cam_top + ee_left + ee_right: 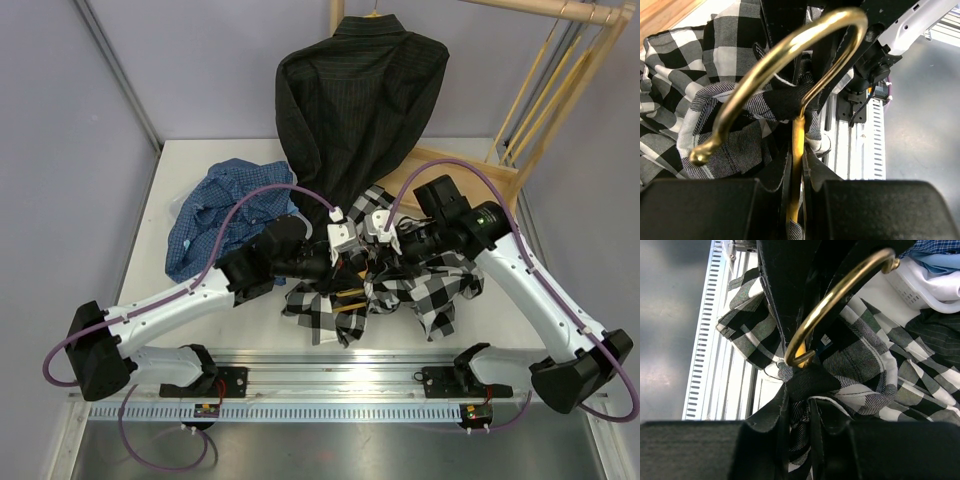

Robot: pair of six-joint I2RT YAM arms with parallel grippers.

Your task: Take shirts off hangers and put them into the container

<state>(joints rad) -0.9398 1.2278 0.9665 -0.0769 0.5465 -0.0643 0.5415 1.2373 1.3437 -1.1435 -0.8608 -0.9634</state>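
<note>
Inward, left arm [170, 300] and right arm [540, 290] angled over desk [175, 170]; left pincer [797, 165] clamped hanger, right pincer [800, 405] pinched checked shirt [860, 360] near front edge.

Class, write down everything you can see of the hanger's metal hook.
The hanger hook is a smooth, shiny, brass-coloured metal rod bent into an open curve that ends in a small ball tip. Its straight shank runs down into the hanger's yellow body, which the left claw is shut on. The black-and-white check shirt bunches round its base, collar cloth against the shank.
</note>
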